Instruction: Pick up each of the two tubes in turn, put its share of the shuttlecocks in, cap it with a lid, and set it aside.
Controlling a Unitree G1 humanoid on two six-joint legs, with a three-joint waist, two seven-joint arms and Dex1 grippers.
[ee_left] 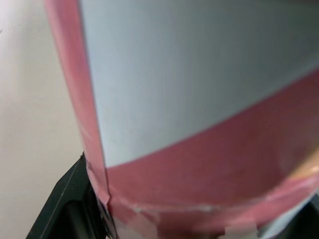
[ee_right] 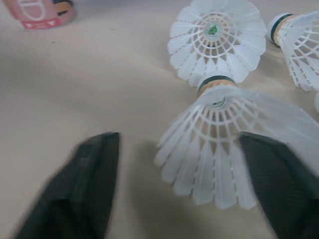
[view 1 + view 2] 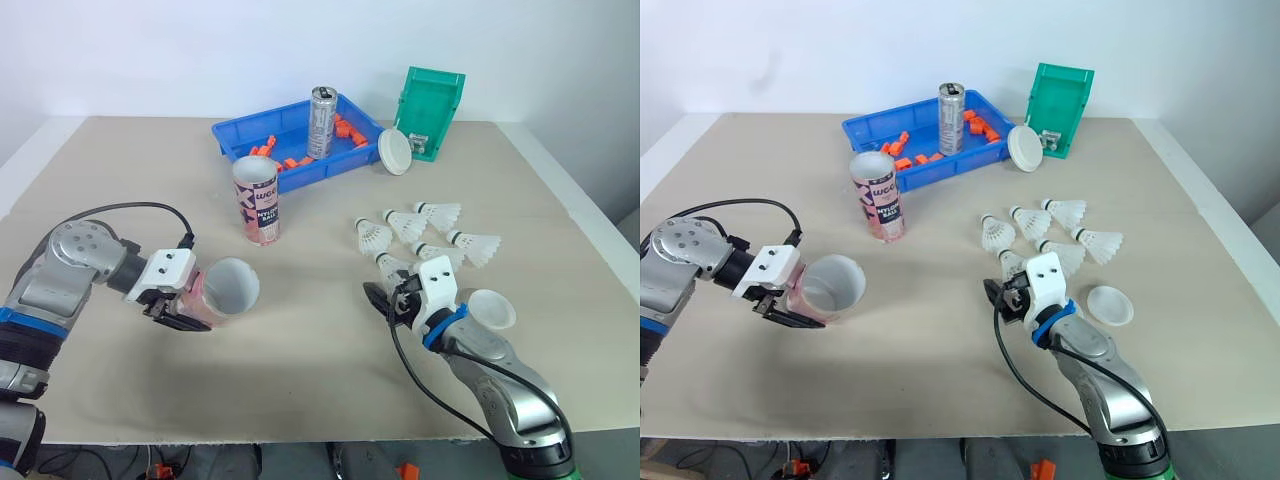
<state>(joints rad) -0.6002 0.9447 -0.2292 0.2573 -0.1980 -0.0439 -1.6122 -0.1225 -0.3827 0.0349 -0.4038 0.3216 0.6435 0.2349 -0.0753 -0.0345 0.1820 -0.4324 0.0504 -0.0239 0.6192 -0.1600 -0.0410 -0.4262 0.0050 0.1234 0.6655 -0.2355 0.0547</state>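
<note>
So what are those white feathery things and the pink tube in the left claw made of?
The shuttlecocks look like moulded white plastic: the skirt is a lattice of thin ribs, not feathers. The tube in the left claw looks like cardboard or thin plastic under a smooth pink-and-white printed wrap; which one is unclear.

I'm at a lab bench: bare white wall (image 3: 150, 50), beige tabletop (image 3: 150, 180), blue parts tray (image 3: 340, 168) and green bin (image 3: 440, 95) beyond my right gripper (image 3: 387, 298).
</note>
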